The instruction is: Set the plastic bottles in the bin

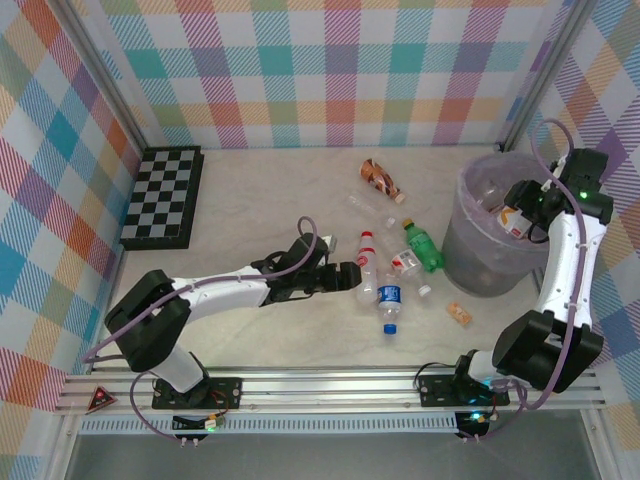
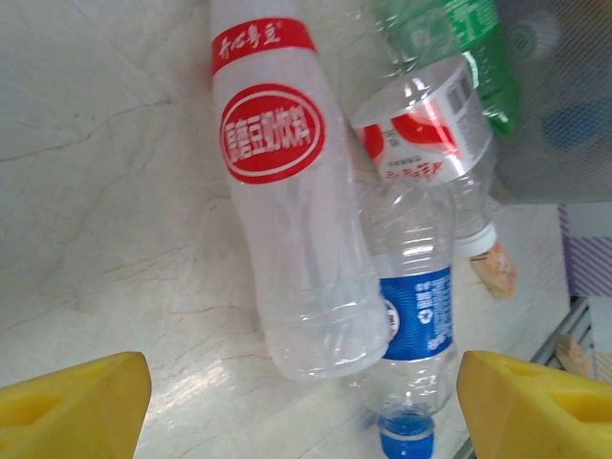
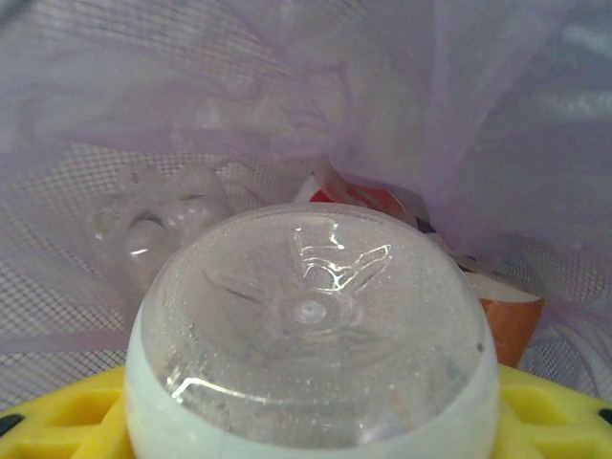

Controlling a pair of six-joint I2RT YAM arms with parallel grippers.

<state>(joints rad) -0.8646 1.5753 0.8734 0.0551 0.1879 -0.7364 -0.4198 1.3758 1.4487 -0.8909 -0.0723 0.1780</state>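
Plastic, clear and thin-walled: the red-label bottle [image 2: 287, 191] lies on its side on the pale worktop [image 2: 96, 191], directly ahead of the left claw [image 2: 304, 421]. Its long axis runs away from the claw, slightly tilted, with the flat base nearest and the neck end farthest; the closing line of the jaws therefore crosses that axis, which appears to suit a grip across the lower body. A red band rings the shoulder above an oval red label; the bottle looks empty and light, so it is likely to roll or dent under pressure. Close against its right side lies the blue-label bottle [image 2: 413, 320], blue cap toward the claw; beyond come a short red-and-white bottle [image 2: 426, 134] and the green bottle [image 2: 449, 43]. The left claw stands open, its yellow fingertips [image 2: 76, 406] wide to either side and holding nothing; both nearer bottles fall between them, so closing may catch two at once. This cluster sits between the left arm and the bin [image 1: 470, 255], a grey bucket at the right; the left arm is the nearer. The right claw [image 1: 515, 215] hangs over the bin's mouth, closed on the white-banded bottle [image 3: 311, 325], base toward its camera, the purple liner [image 3: 430, 96] around it. A brown-red bottle [image 1: 380, 178] lies apart, farther back, and the chessboard [image 1: 163, 195] at far left plays no part
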